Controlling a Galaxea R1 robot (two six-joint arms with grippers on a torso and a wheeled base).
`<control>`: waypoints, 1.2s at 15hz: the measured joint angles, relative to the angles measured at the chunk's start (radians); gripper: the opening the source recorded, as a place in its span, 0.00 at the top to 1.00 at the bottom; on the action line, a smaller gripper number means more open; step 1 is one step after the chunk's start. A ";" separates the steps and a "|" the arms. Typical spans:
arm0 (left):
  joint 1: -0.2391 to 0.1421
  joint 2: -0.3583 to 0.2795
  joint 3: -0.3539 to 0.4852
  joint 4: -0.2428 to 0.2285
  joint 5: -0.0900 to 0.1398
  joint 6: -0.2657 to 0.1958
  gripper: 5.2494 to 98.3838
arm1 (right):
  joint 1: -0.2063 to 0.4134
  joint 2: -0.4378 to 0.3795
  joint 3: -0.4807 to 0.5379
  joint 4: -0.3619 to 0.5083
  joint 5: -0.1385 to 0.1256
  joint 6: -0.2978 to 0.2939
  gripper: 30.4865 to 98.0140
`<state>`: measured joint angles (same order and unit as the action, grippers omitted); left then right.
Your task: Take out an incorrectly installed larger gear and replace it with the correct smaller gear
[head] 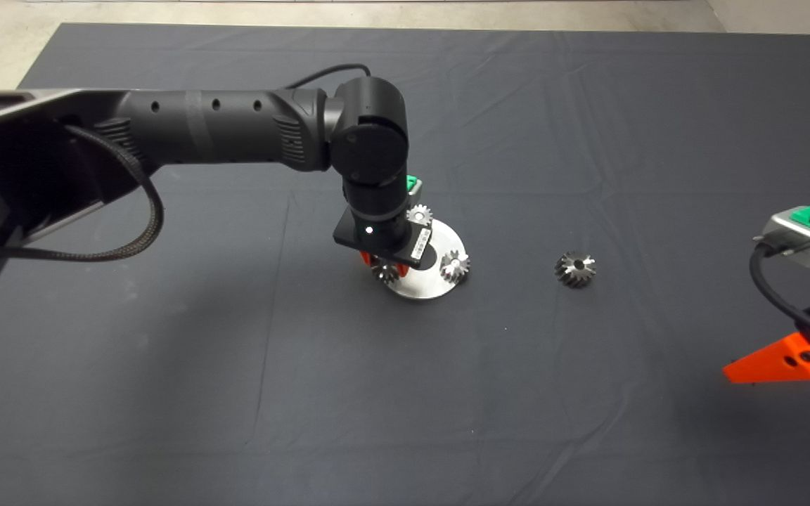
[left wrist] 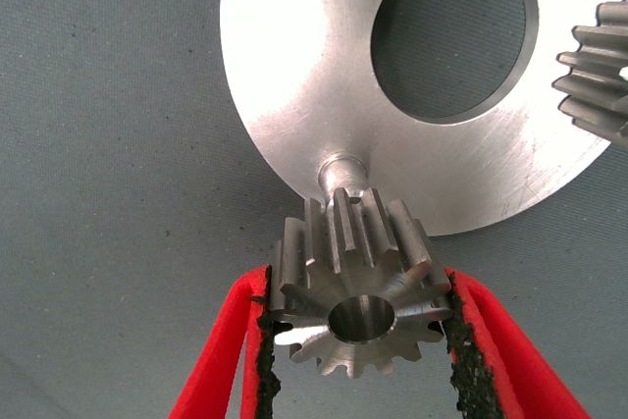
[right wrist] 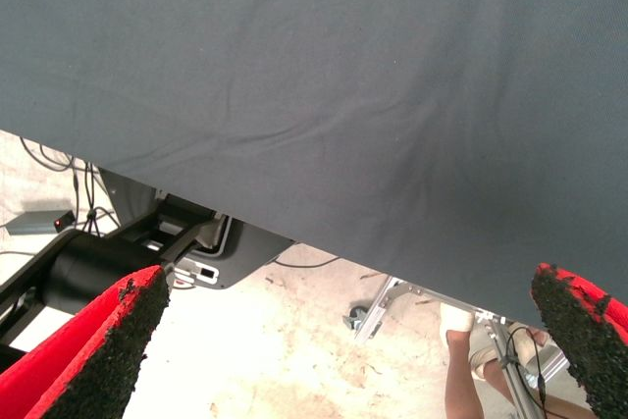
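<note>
Between your left gripper's (left wrist: 358, 326) red fingers, pinched, sits the smaller steel toothed gear (left wrist: 355, 291); next, seat it on the round plate's peg (left wrist: 343, 169).

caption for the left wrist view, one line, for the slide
Left gripper clamps the smaller gear just off a peg at the round metal plate's rim.

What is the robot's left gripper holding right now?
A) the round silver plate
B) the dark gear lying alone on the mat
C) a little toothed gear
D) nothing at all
C: in the left wrist view the left gripper has its red fingers pressed on both sides of the smaller gear, just above a peg on the silver plate.
</note>
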<state>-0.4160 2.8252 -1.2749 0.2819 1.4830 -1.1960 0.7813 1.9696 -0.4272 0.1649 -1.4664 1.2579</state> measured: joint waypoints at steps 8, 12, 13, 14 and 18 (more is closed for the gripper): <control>0.000 0.003 -0.023 0.003 0.000 0.000 0.68 | 0.000 0.000 0.000 0.000 0.000 0.000 0.01; 0.000 0.004 -0.033 0.008 -0.001 0.000 0.68 | 0.000 0.000 0.002 0.000 0.000 0.000 0.01; 0.000 0.003 -0.033 0.008 0.000 0.000 0.68 | 0.000 0.000 0.004 0.000 0.000 0.000 0.01; 0.000 0.004 -0.033 0.008 -0.001 0.000 0.68 | 0.000 0.000 0.006 0.000 0.000 0.000 0.01; 0.000 0.009 -0.033 0.008 0.000 0.000 0.68 | 0.000 0.000 0.006 0.000 0.000 0.000 0.01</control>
<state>-0.4160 2.8346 -1.3074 0.2900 1.4826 -1.1955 0.7813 1.9700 -0.4217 0.1653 -1.4662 1.2579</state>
